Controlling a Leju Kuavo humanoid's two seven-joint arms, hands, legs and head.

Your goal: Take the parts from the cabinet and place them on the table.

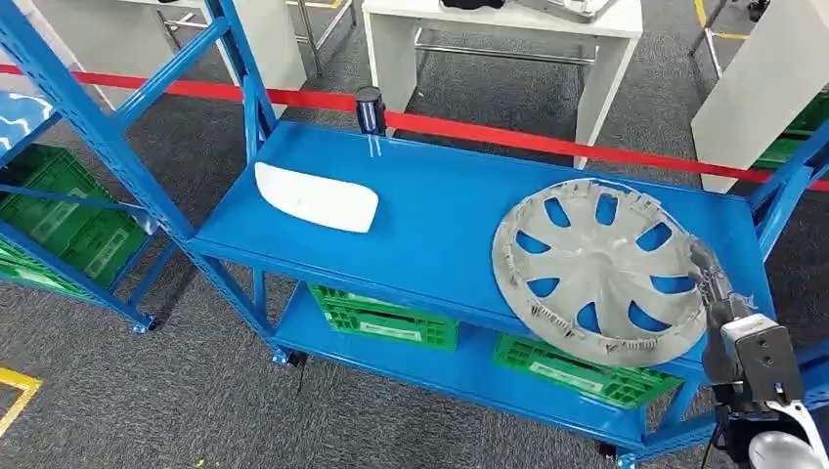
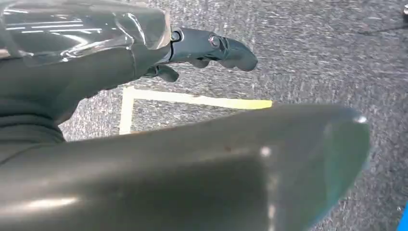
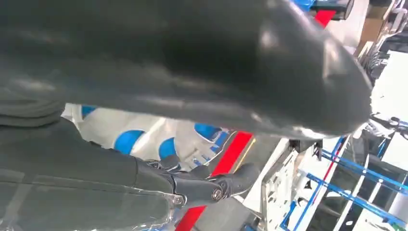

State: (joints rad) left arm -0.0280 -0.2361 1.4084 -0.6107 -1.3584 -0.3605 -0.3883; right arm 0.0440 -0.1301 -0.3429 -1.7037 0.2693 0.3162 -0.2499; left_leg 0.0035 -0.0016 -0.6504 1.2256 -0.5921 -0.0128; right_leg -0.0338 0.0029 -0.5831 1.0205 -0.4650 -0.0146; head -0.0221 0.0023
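Blue steel rack (image 1: 420, 210) with two parts on its top shelf: one grey hubcap (image 1: 598, 269) at right near edge, overhanging slightly; one white curved panel (image 1: 316, 196) well apart at left. Right hand (image 1: 711, 283) at hubcap's right rim, fingers (image 3: 226, 185) against it; grip not discernible. Left hand (image 2: 192, 53) over carpet, fingers apart, holding nothing. Two green crates (image 1: 386, 318) on lower shelf; red tape line (image 1: 489, 132) and white tables (image 1: 503, 44) beyond, far side.
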